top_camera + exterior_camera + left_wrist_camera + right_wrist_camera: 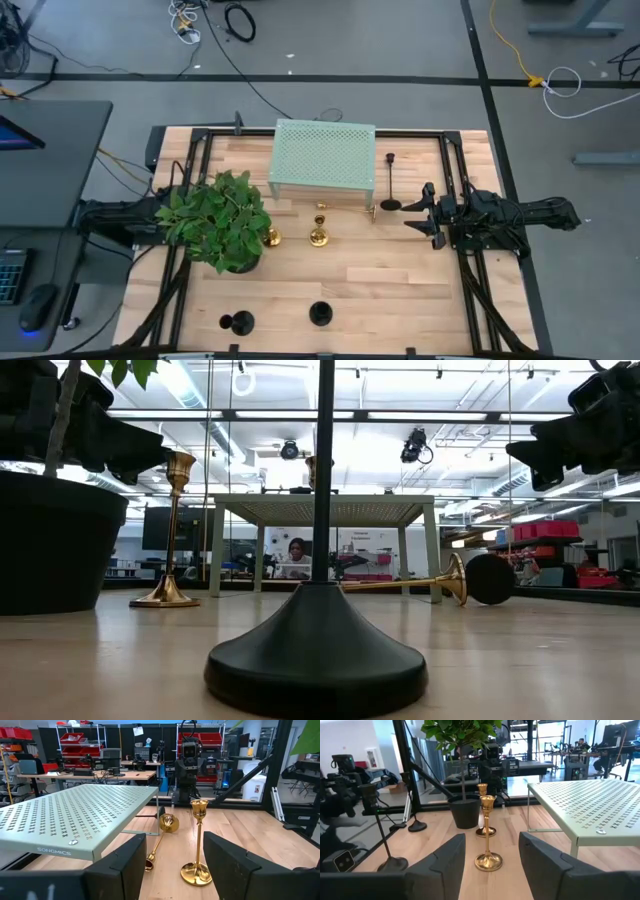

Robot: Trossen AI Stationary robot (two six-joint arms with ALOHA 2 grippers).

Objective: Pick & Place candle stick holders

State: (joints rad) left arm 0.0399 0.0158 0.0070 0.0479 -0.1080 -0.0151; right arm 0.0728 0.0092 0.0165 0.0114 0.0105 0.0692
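The wooden counter (400, 290) is carrying everything under inspection. The pale green perforated stand (323, 154) is sitting at the far middle edge, and the potted plant (222, 218) is standing on the left side, covering the left arm's front end in the high view. The left end effector (172, 865) is hanging beside the plant with its fingers standing apart and nothing between them; its wrist view is looking past the stand toward the gold holders. The right end effector (418, 212) is hovering at the right side, fingers likewise spread and empty, just beside a black holder's base. Two upright gold holders are standing just in front of the stand: one (319, 228) near the counter's middle, the other (272, 237) touching or nearly touching the plant's foliage in the high view. A third gold holder (366, 211) is lying on its side under the stand's right front corner. A tall black holder (390, 183) is lying on its side right of the stand. Two more black holders (237, 322) and (321, 313) are standing near the front edge, well apart from both arms.
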